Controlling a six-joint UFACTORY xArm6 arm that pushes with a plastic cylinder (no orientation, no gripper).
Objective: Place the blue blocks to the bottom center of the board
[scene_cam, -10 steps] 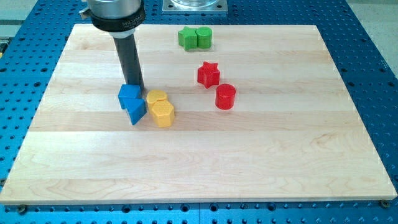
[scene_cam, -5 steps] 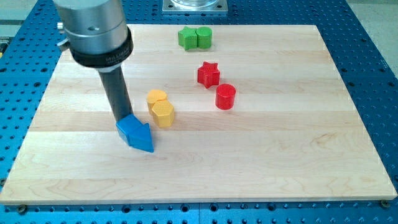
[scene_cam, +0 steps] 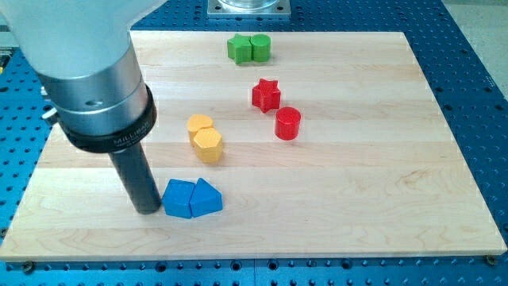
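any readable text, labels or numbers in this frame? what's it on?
One text only: light lettering on the black collar above the rod, starting "MILLI..."; the rest is too small and curved away to read.
Nothing on the wooden board, the blue blocks, the yellow, red or green blocks, or near my tip, which sits just to the view's left of the blue pair.

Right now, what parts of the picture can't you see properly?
- Board: its top-left corner is hidden in the camera view behind my arm's grey housing.
- Arm: cut off by the view's top and left edges.
- Green blocks: too small to tell their shapes.
- My tip: sits just left of the blue blocks; contact unclear.
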